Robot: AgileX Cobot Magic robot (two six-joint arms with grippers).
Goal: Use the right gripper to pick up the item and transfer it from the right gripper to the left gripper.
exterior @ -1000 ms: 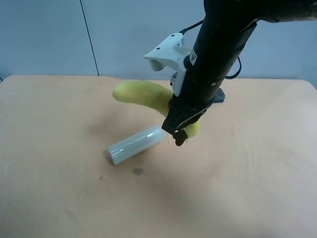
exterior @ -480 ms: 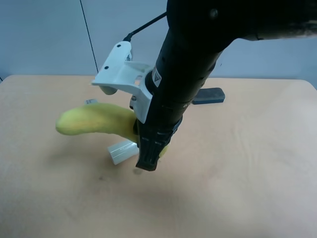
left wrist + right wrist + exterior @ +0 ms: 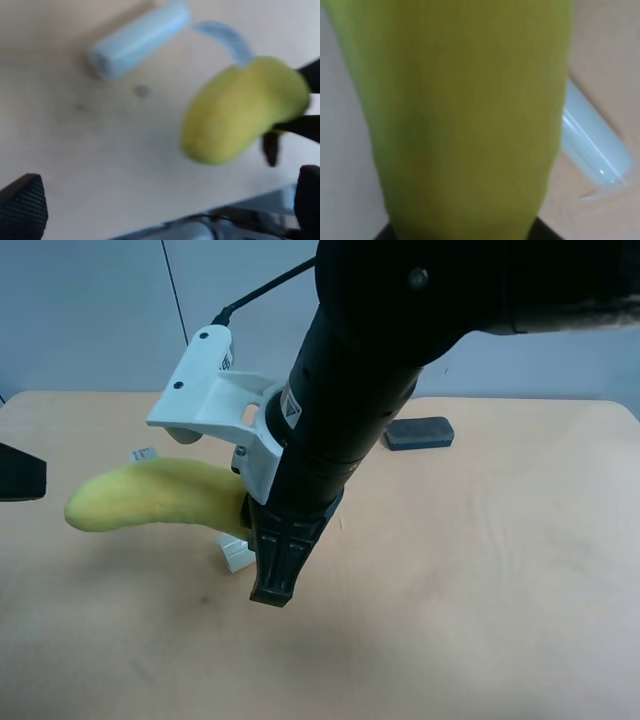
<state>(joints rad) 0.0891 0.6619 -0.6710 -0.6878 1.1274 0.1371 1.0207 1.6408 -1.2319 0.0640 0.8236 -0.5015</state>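
A yellow-green banana (image 3: 150, 495) hangs above the table, held at one end by my right gripper (image 3: 262, 540), which is shut on it. The banana fills the right wrist view (image 3: 460, 120). Its free end points toward the exterior high view's left. There the dark tip of my left gripper (image 3: 20, 472) shows at the edge, a short way from the banana. In the left wrist view the banana's free end (image 3: 240, 110) faces the camera. My left gripper (image 3: 165, 210) is open and empty, with its fingertips (image 3: 22, 205) wide apart.
A clear plastic cylinder (image 3: 238, 554) lies on the wooden table (image 3: 480, 570) under the banana, also in the right wrist view (image 3: 592, 145) and the left wrist view (image 3: 137, 40). A dark flat block (image 3: 419, 432) lies at the back. A small white tag (image 3: 142, 454) lies nearby.
My right arm has carried the banana toward the exterior high view's left, past the cylinder. The left gripper's tip has come into view at the left edge.
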